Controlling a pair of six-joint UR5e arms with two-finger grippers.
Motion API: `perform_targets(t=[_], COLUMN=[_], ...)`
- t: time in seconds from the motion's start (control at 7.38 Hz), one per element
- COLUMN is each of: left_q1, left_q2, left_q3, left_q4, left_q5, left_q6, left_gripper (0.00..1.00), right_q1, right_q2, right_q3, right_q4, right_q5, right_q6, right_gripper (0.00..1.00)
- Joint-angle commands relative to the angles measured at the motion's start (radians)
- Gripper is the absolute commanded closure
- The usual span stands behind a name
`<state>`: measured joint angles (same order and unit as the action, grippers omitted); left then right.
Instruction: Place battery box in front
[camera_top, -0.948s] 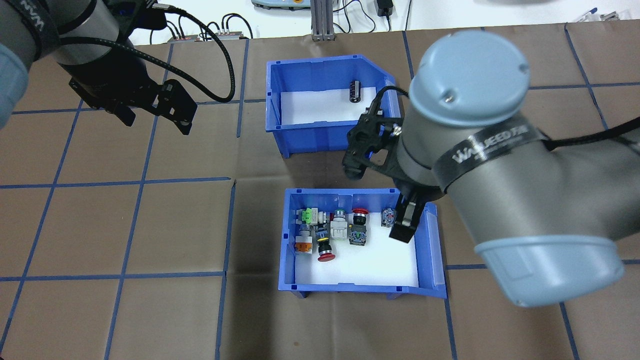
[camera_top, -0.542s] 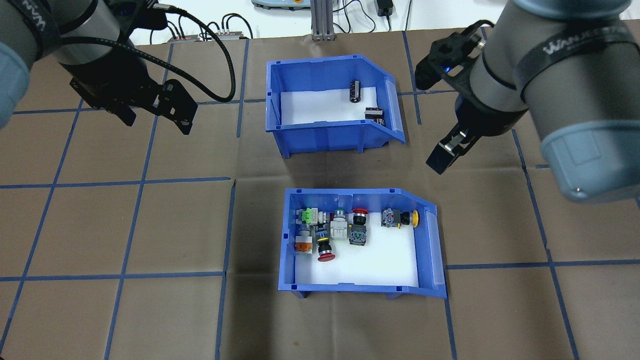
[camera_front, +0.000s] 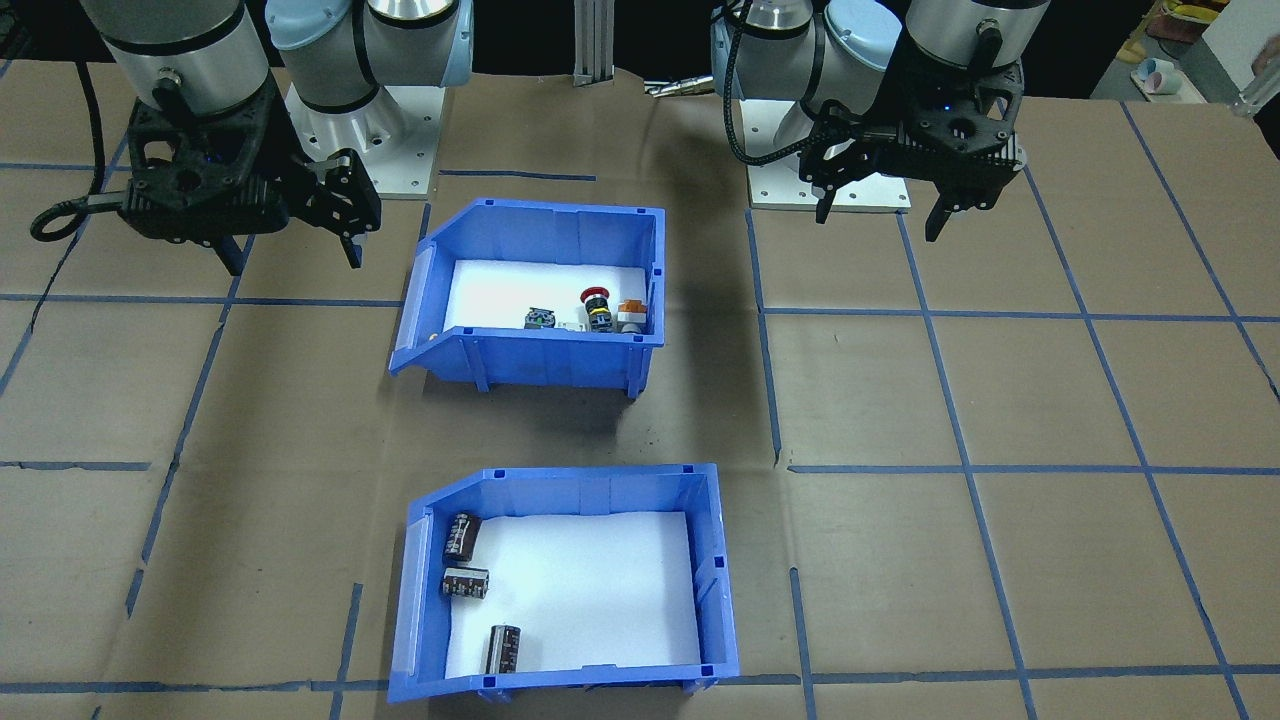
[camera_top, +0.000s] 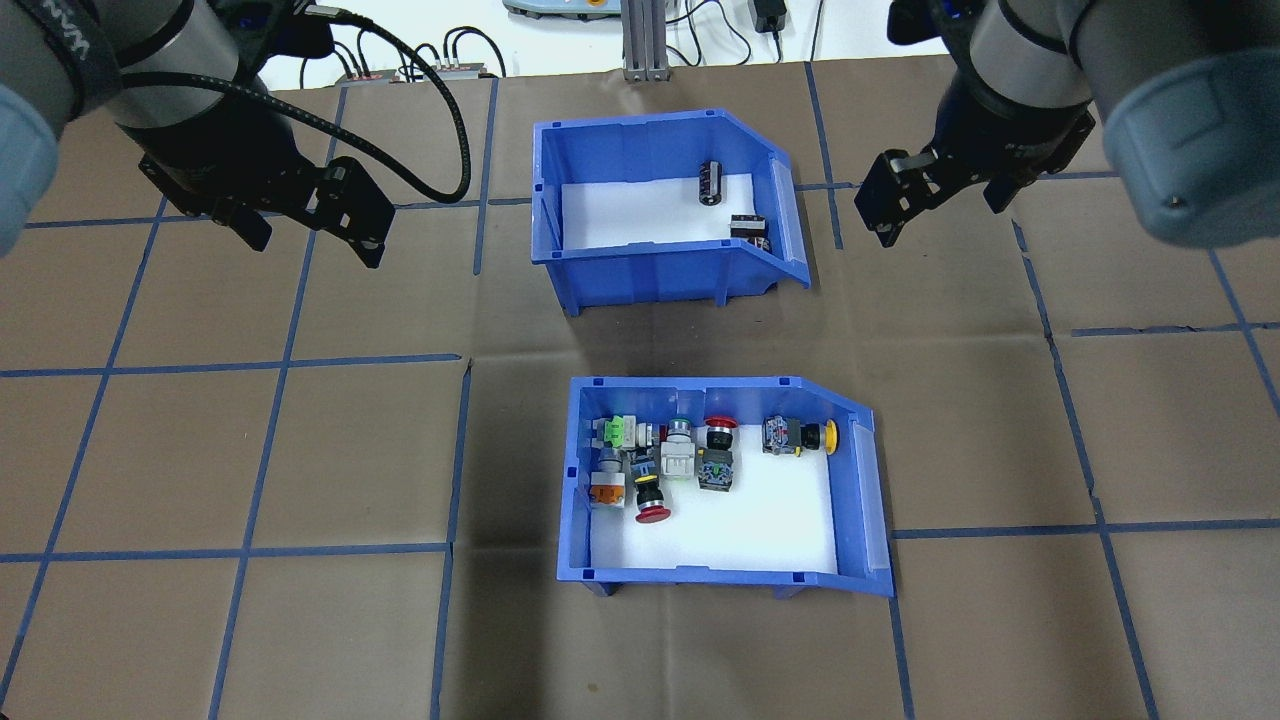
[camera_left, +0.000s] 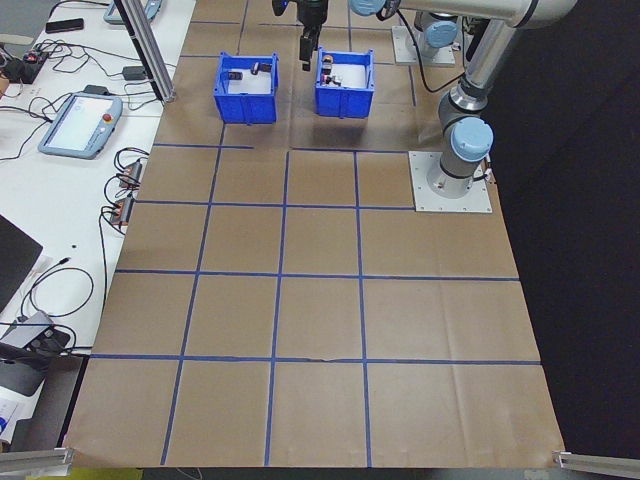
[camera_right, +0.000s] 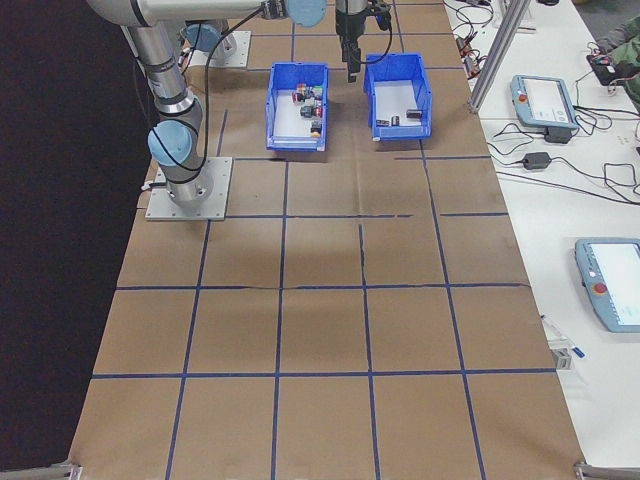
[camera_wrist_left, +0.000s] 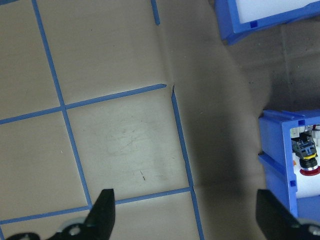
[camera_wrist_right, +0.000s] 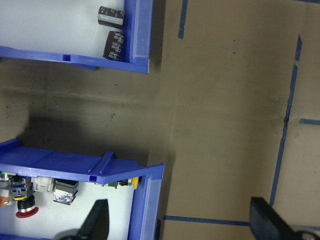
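The battery box (camera_top: 640, 270) is a blue sloped-front bin with a white liner, standing on the side of the table far from the robot. It is the lower bin (camera_front: 590, 492) in the front-facing view. Three dark cylinders (camera_front: 465, 583) lie in it near its sloped end. My right gripper (camera_top: 935, 215) hangs open and empty, to the right of that end and apart from it. The right wrist view shows the box's corner (camera_wrist_right: 140, 35) at top left. My left gripper (camera_top: 312, 245) is open and empty over bare table, well left of the box.
A like blue bin (camera_top: 575, 470) holding several colourful push-button switches stands nearer the robot, a gap away from the battery box. Brown paper with a blue tape grid covers the table. An aluminium post (camera_top: 640, 40) and cables lie beyond the far edge.
My right arm has moved from high above the switch bin and swung away to the far right, beside the battery box. Neither bin has shifted. The left arm has not moved.
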<state>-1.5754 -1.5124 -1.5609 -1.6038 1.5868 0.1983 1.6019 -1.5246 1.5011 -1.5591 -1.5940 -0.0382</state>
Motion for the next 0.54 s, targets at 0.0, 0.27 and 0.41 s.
perform_targets(t=[0.0, 0.27, 0.41], left_q1=[0.000, 0.000, 0.000], left_q2=[-0.011, -0.006, -0.011], left_q3=[0.001, 0.002, 0.005], left_q4=[0.004, 0.004, 0.004], left_q5=[-0.002, 0.004, 0.004], left_q6=[-0.005, 0.006, 0.001], left_gripper=[0.01, 0.01, 0.01], right_q1=[-0.008, -0.023, -0.034], right_q2=[0.040, 0.038, 0.032], right_q3=[-0.038, -0.027, 0.011], right_q4=[0.044, 0.040, 0.036], right_q5=[0.005, 0.005, 0.003], right_q6=[0.089, 0.092, 0.090], right_gripper=[0.00, 0.00, 0.00])
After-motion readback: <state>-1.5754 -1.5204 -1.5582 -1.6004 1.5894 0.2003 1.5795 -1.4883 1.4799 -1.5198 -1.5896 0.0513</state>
